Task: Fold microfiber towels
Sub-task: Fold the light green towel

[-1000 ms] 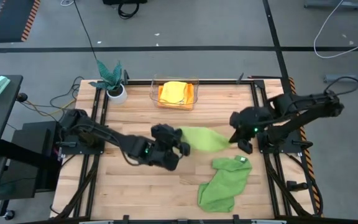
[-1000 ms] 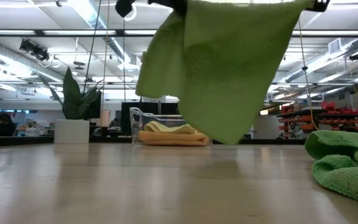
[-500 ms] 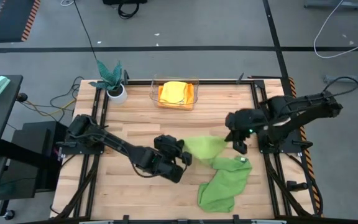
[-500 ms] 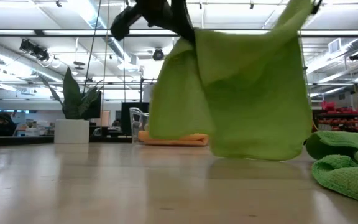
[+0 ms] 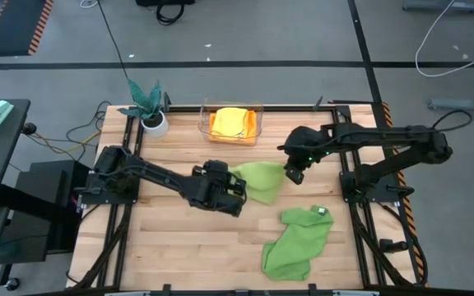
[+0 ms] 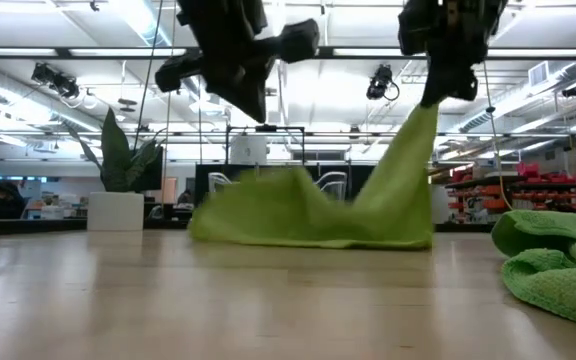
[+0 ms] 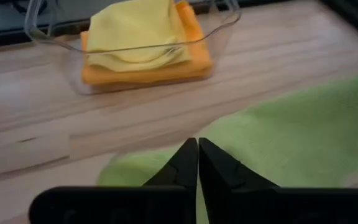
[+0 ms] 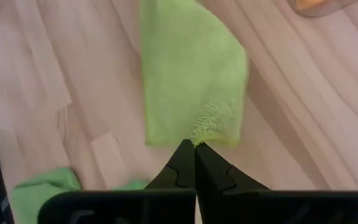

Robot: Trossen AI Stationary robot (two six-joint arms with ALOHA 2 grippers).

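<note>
done: yellow and orange towels [image 5: 230, 122] seen stacked in bin [image 5: 257, 131] at 12 o'clock
in progress: lime towel [image 5: 259, 180], corner pinched by closed right end effector [image 5: 293, 174]
left end effector [image 5: 235, 194]: closed, nothing held
left: green towel [image 5: 298, 241] crumpled at 5 o'clock

Plush lime green towel [image 5: 262, 181] lies on the matt wooden plank table [image 5: 188, 238]; yellow and orange cloths [image 7: 143, 43] fill a glossy clear plastic bin [image 7: 225, 28].
</note>
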